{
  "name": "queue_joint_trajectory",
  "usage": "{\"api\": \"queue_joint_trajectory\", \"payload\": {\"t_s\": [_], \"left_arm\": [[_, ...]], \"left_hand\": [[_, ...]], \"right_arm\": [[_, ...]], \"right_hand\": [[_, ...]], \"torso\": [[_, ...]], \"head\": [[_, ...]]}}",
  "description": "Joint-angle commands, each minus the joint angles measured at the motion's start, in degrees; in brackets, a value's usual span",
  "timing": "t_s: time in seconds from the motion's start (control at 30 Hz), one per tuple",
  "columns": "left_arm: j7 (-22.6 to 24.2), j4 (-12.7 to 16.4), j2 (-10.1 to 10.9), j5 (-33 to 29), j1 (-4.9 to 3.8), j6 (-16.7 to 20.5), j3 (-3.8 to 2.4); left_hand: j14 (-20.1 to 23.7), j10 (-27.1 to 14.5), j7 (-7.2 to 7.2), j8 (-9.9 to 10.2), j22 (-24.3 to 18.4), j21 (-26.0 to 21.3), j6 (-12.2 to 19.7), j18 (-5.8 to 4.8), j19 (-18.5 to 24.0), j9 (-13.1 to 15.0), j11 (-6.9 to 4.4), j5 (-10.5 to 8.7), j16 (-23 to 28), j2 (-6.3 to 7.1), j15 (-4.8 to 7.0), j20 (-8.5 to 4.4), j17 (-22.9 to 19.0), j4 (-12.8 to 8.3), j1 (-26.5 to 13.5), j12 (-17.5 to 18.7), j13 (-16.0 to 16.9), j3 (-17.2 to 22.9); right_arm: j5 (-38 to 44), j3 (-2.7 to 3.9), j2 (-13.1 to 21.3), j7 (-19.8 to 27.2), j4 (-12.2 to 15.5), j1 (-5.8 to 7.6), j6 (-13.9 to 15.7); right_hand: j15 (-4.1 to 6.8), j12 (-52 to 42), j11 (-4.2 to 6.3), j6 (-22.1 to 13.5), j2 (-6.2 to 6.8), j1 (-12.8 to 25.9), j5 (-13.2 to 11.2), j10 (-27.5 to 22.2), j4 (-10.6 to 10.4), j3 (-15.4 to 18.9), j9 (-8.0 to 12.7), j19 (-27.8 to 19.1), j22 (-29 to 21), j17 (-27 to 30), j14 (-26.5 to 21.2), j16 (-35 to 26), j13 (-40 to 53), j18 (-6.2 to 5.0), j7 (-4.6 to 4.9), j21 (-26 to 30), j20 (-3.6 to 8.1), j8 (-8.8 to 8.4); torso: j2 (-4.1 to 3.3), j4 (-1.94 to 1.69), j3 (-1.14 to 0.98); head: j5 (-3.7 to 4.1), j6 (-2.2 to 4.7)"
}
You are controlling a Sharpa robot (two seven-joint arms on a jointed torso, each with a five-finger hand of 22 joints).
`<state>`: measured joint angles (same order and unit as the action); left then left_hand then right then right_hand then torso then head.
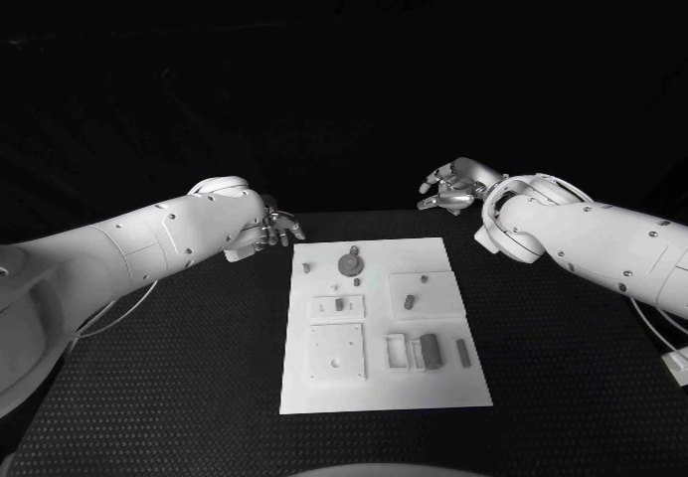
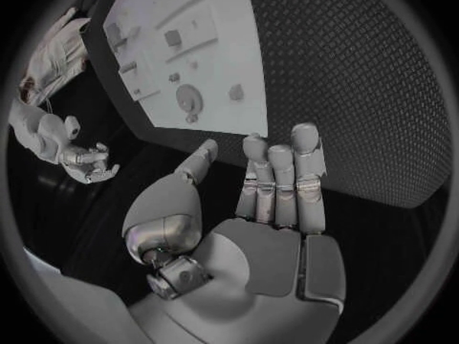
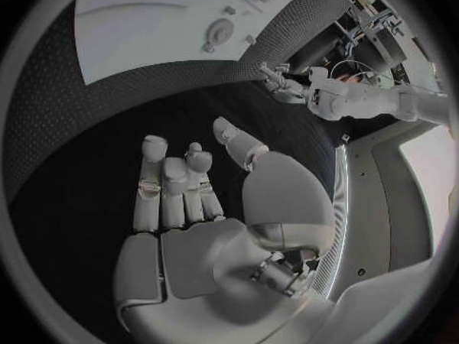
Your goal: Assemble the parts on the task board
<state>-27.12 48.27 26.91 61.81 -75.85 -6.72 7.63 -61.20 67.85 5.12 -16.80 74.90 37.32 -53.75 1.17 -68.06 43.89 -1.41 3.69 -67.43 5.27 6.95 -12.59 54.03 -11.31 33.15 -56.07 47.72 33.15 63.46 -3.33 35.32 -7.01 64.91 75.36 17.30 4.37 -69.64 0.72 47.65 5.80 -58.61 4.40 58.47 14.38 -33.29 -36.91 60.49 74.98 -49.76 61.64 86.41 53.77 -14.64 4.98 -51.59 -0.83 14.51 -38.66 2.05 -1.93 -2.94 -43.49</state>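
Plainly, nothing has been picked up yet, and the layout reads as a start position. The left robot hand (image 1: 272,235) hovers just off the far-left corner of the task board (image 1: 430,388), over the black worktop (image 1: 172,397). Its fingers are straight and slightly apart, its palm bare, so it is open and holds nothing. The left wrist view shows the same: the fingers (image 2: 279,183) stand side by side with the thumb out to the side, pointing toward the board's near edge (image 2: 220,122).

The board lies flat in the middle of the worktop, with its pieces spread out so that each can be reached separately. A round gear-like part (image 1: 350,263) sits near the board's far edge, a small peg (image 1: 409,301) rests on a raised square toward the board's right side, and a dark block (image 1: 430,351) with a slim bar (image 1: 461,349) beside it lies nearer the robot. A square plate with a hole (image 1: 337,353) takes up the board's near-left area.

The right robot hand (image 1: 453,189) hangs beyond the far-right corner of the board, well apart from it, fingers loosely curled over nothing. In the right wrist view its fingers (image 3: 172,183) are parted and the palm is bare, so I judge it open too.
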Motion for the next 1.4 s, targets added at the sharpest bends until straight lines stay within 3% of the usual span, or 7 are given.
{"api": "queue_joint_trajectory", "payload": {"t_s": [0.03,0.13,0.23,0.43,0.97,1.17,1.4], "left_arm": [[1.22,-0.97,-0.81,0.64,0.55,-2.7,0.03],[1.67,-1.68,-1.43,0.13,1.24,-2.6,0.08],[1.75,-2.56,-2.22,-0.16,1.94,-2.92,0.16],[1.8,-3.71,-2.88,-0.17,3.15,-2.7,0.19],[2.68,-4.99,-4.29,-1.53,4.08,-2.75,0.2],[2.96,-5.55,-4.35,-1.53,4.17,-2.19,0.18],[3.35,-6.44,-5.03,-1.55,5.02,-2.12,0.15]], "left_hand": [[0.44,-0.38,0.04,0.17,0.21,-0.37,-0.3,2.91,0.27,0.09,0.1,-0.29,-0.38,-0.16,0.13,0.03,-0.1,0.57,-0.66,-0.29,-0.1,-0.07],[0.47,-0.41,0.04,0.17,0.23,-0.38,-0.33,2.91,0.29,0.11,0.09,-0.32,-0.4,-0.17,0.13,0.04,-0.11,0.66,-0.75,-0.3,-0.11,-0.1],[0.59,-0.45,-0.38,-0.57,0.35,-0.45,-1.8,2.96,0.36,0.59,-0.28,-0.92,-0.69,0.85,0.27,-0.02,-0.09,2.42,-3.18,-0.47,-0.12,-1.01],[0.96,-0.69,-0.46,-0.32,0.83,-0.39,-1.67,3.07,0.62,0.96,-0.37,-0.84,-1.21,-0.71,0.48,-0.2,-0.13,1.15,-4.07,-0.85,-0.09,-3.22],[0.73,-0.34,-0.91,-0.52,1.07,-0.18,-2.92,3.07,0.31,1.39,-0.79,-0.45,-1.79,-3.5,0.78,-0.43,-0.47,-0.48,-3.21,-1.28,-0.33,-3.73],[0.68,-0.16,-1.13,-0.63,1.09,-0.15,-3.68,2.93,0.26,1.58,-1.01,0.52,-1.94,-4.77,0.87,-0.48,-0.78,-1.63,-2.29,-1.28,-0.65,-3.66],[0.61,-0.03,-1.14,-0.49,1.09,-0.1,-3.79,2.85,0.15,1.61,-1.02,1.22,-2.07,-5.41,0.9,-0.53,-0.97,-2.44,-1.9,-1.33,-0.81,-3.79]], "right_arm": [[0.03,0.03,-0.14,0.6,0.03,-0.02,-0.77],[0.04,0.03,-0.13,0.58,0.11,-0.02,-0.74],[0.04,0.03,-0.14,0.59,0.15,-0.02,-0.6],[0.04,0.03,-0.05,0.59,0.38,-0.01,-0.57],[0.07,0.03,-0.24,0.55,0.52,-0.01,-0.86],[0.1,0.03,-0.26,0.51,0.59,-0.01,-0.87],[0.18,0.03,-0.35,0.49,0.69,0.0,-0.73]], "right_hand": [[-0.23,-0.16,-2.59,4.42,-0.41,0.15,0.18,-5.11,0.25,0.04,-0.02,-0.28,0.93,0.09,-0.18,-0.24,-0.09,-0.36,3.21,0.22,-0.22,-0.39],[-0.23,-0.16,-2.59,4.42,-0.42,0.14,0.18,-5.11,0.26,0.03,-0.02,-0.28,0.93,0.09,-0.18,-0.24,-0.09,-0.36,3.21,0.22,-0.22,-0.39],[-0.23,-0.16,-2.59,4.42,-0.42,0.13,0.18,-5.12,0.26,0.03,-0.02,-0.28,0.93,0.09,-0.18,-0.24,-0.09,-0.36,3.21,0.22,-0.22,-0.39],[-0.24,-0.17,-2.6,4.42,-0.4,0.16,0.17,-5.12,0.25,0.03,-0.03,-0.28,0.93,0.09,-0.18,-0.24,-0.1,-0.36,3.22,0.22,-0.22,-0.4],[-0.25,-0.19,-2.61,4.44,-0.43,0.16,0.17,-5.12,0.23,0.01,-0.04,-0.26,0.93,0.09,-0.18,-0.23,-0.11,-0.36,3.22,0.22,-0.22,-0.4],[-0.25,-0.2,-2.61,4.45,-0.46,0.13,0.18,-5.12,0.24,-0.01,-0.05,-0.25,0.93,0.09,-0.17,-0.23,-0.11,-0.36,3.22,0.22,-0.22,-0.4],[-0.25,-0.22,-2.6,4.47,-0.44,-0.01,0.18,-5.12,0.35,-0.07,-0.07,-0.25,0.94,0.08,-0.16,-0.21,-0.12,-0.36,3.22,0.22,-0.2,-0.4]], "torso": [[0.07,0.05,-0.04],[0.03,0.08,-0.06],[0.0,0.08,-0.07],[-0.01,0.07,-0.08],[0.09,-0.05,0.03],[0.09,0.03,-0.07],[0.16,-0.13,-0.09]], "head": [[0.09,-0.11],[0.19,-0.14],[0.14,-0.2],[0.34,-0.13],[0.57,-0.26],[0.53,-0.36],[0.57,-0.46]]}}
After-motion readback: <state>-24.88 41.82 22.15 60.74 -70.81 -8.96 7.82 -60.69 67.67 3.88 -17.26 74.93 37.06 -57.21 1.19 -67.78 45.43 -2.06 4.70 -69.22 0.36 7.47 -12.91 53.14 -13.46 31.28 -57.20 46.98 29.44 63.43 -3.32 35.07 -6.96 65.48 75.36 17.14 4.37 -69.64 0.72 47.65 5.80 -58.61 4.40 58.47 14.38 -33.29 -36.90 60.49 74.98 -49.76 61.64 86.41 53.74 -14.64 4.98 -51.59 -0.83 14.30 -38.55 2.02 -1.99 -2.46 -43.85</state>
